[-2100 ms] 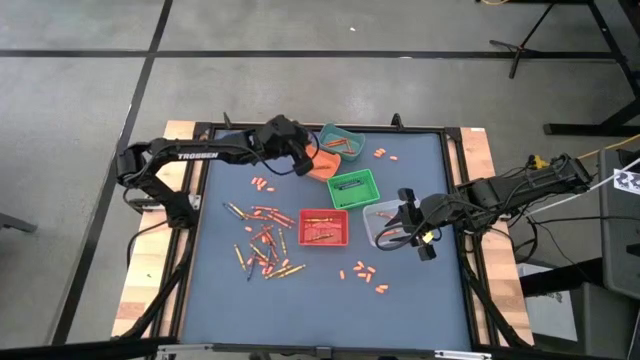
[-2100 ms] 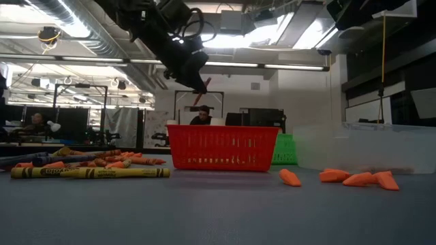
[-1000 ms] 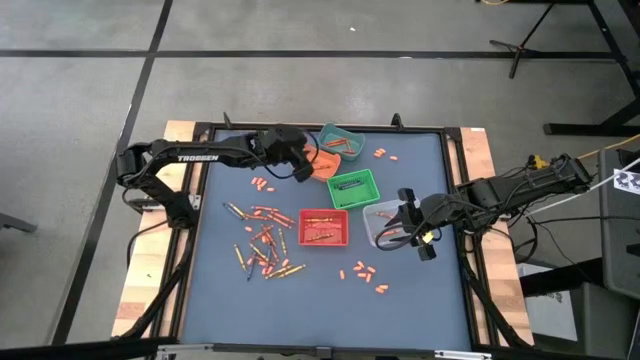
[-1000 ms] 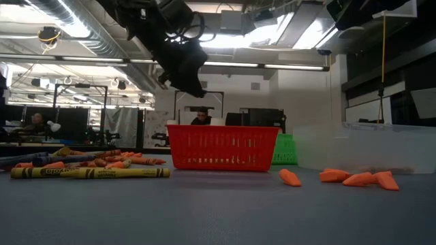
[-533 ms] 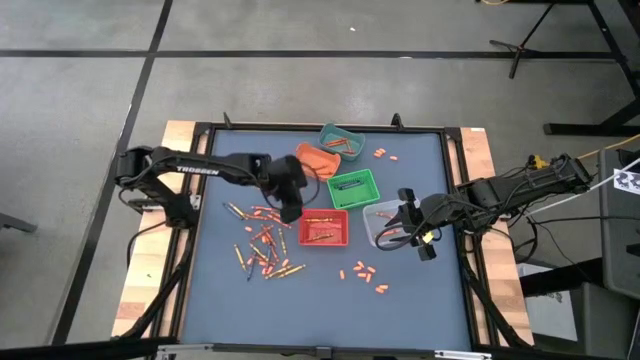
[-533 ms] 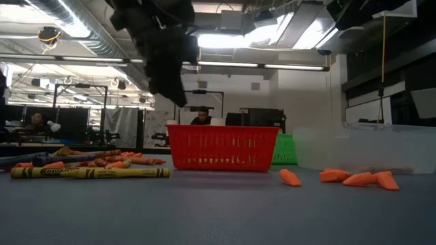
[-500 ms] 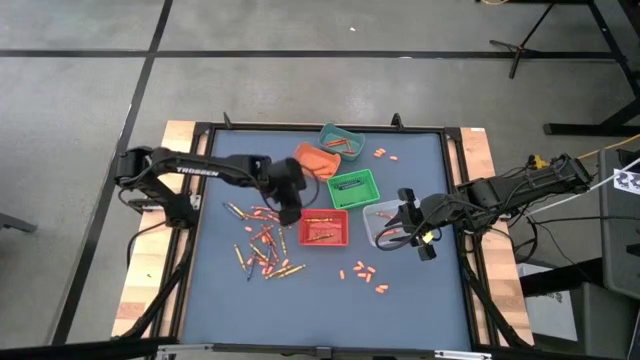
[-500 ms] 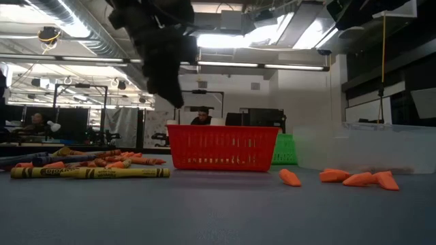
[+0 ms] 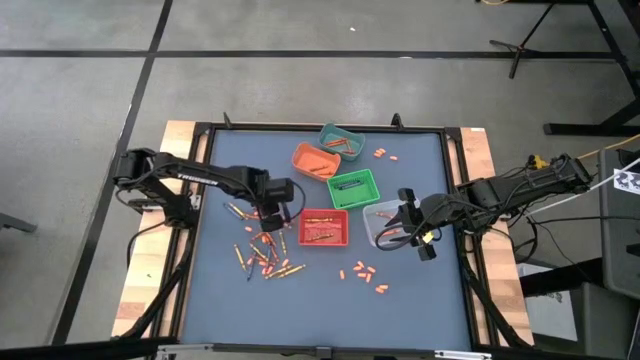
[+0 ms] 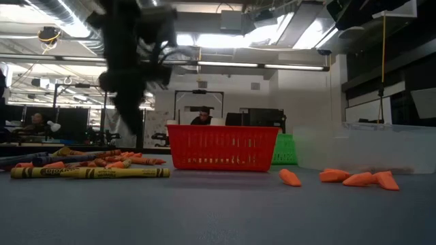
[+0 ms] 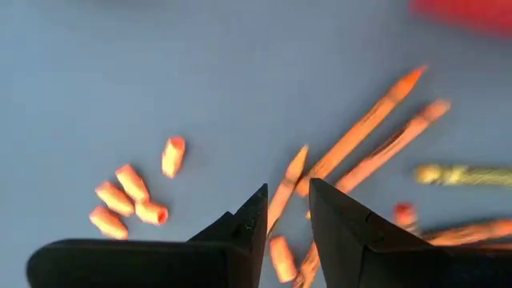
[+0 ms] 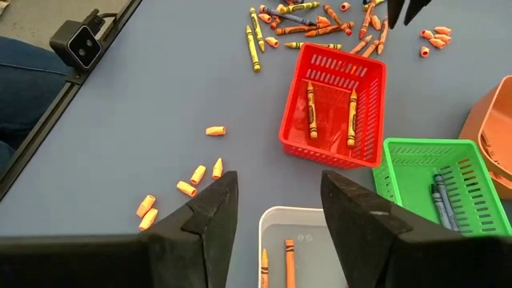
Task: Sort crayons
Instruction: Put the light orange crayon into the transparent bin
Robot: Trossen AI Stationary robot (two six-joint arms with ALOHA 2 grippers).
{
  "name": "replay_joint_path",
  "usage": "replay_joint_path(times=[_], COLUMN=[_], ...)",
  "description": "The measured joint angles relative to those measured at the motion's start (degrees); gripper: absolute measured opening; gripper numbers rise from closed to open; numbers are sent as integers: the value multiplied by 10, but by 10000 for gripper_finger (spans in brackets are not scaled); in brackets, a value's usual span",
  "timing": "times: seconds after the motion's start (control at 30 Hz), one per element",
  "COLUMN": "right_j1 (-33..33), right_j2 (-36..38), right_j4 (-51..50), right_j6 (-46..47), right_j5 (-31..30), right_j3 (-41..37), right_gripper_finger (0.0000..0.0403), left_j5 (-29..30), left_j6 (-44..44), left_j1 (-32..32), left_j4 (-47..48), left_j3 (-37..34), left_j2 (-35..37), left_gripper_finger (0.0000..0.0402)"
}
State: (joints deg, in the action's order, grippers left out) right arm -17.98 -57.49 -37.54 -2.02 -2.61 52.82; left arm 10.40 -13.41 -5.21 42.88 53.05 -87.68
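- My left gripper (image 11: 284, 210) hangs spread and empty over the blurred crayons (image 9: 262, 243).
- My right gripper (image 12: 276, 200) waits, spread, above the white bin (image 12: 314, 242), which is cut off; two crayons show inside.

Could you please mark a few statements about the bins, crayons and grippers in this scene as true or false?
1. The red bin holds crayons. True.
2. The left gripper hangs over the teal bin. False: it is above the loose crayons lying left of the red bin, well away from the teal bin.
3. The left gripper carries a crayon. False: its fingers stand apart with nothing between them.
4. The right gripper is open, close to the white bin. True.
5. The green bin is empty. False: the green bin has dark crayons in it.
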Motion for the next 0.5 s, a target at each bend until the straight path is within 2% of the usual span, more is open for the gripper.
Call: replay_joint_path(times=[0.17,0.33,0.5], right_j1=[0,0,0], right_j2=[0,0,0], right_j4=[0,1,1], right_j6=[0,0,0], right_j5=[0,0,0], right_j3=[0,0,0], right_gripper_finger=[179,179,179], left_j5=[-2,-48,-59], left_j6=[-1,-1,-1], left_j1=[-14,-31,-44], left_j4=[-12,-66,-104], left_j3=[-55,-101,-129], left_j2=[0,0,3], left_gripper_finger=[79,79,79])
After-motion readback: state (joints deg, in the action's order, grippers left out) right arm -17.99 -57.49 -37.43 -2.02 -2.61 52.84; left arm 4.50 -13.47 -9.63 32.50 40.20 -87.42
